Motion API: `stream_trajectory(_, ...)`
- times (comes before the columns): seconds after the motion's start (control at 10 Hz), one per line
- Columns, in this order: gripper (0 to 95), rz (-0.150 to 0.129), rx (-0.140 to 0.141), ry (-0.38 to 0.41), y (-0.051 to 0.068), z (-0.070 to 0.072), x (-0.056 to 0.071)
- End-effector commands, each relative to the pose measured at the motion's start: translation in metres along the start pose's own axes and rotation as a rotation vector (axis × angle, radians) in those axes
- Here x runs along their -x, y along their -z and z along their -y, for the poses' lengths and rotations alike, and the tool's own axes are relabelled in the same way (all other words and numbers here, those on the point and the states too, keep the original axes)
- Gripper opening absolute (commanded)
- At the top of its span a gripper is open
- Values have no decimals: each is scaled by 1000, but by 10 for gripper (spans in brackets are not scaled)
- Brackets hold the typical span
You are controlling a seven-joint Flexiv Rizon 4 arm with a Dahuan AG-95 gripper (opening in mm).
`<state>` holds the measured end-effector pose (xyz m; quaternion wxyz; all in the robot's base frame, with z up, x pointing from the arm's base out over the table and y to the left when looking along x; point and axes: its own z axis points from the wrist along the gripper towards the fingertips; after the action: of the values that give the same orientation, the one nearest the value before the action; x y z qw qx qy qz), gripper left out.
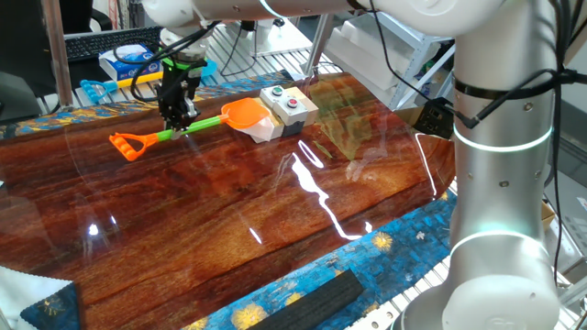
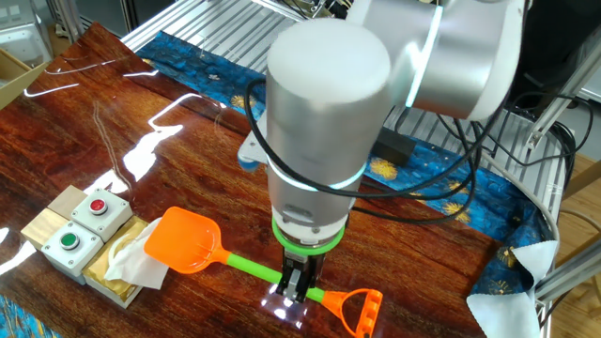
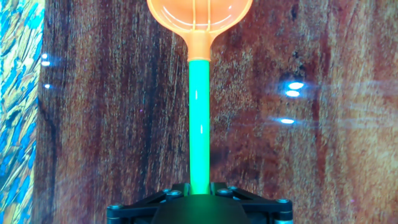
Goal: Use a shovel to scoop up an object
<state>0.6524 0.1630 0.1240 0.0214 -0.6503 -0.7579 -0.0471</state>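
The shovel has an orange blade [image 1: 246, 114], a green shaft [image 1: 200, 126] and an orange D-handle [image 1: 128, 144]. My gripper [image 1: 177, 123] points down and is shut on the green shaft near the handle end. In the other fixed view my gripper [image 2: 294, 287] clamps the shaft [image 2: 252, 268], with the handle [image 2: 357, 310] to the right of it. The blade [image 2: 183, 241] reaches the object [image 2: 131, 268], a white crumpled wrapper with a tan part, and its front edge overlaps it. The object [image 1: 262, 131] lies against the blade's far side. The hand view shows the shaft [image 3: 199, 118] running up to the blade [image 3: 199, 15]; the object is hidden there.
A beige box with a red and a green button [image 1: 287, 105] stands right behind the object, also in the other fixed view [image 2: 80, 230]. The robot's base [image 1: 504, 183] fills the right side. A black strip [image 1: 312, 298] lies on the blue cloth at the front edge.
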Motion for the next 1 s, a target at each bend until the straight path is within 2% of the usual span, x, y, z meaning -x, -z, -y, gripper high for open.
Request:
stream_trajectory(0.1,0,-11,-2,-32,0,-1,-1)
stream_trajectory(0.2,0,-11,-1,-47,0,-1,-1)
stream_trajectory(0.4,0,-40,3,-103,0,-16,-6)
stream_trajectory(0.5,0,-42,3,-114,-1,-23,-9)
stream_trajectory(0.6,0,-41,4,-135,-2,-38,-12)
stream_trajectory(0.8,0,-46,10,-159,-5,-53,-14)
stream_trajectory(1.0,0,-64,23,-175,-10,-67,-15)
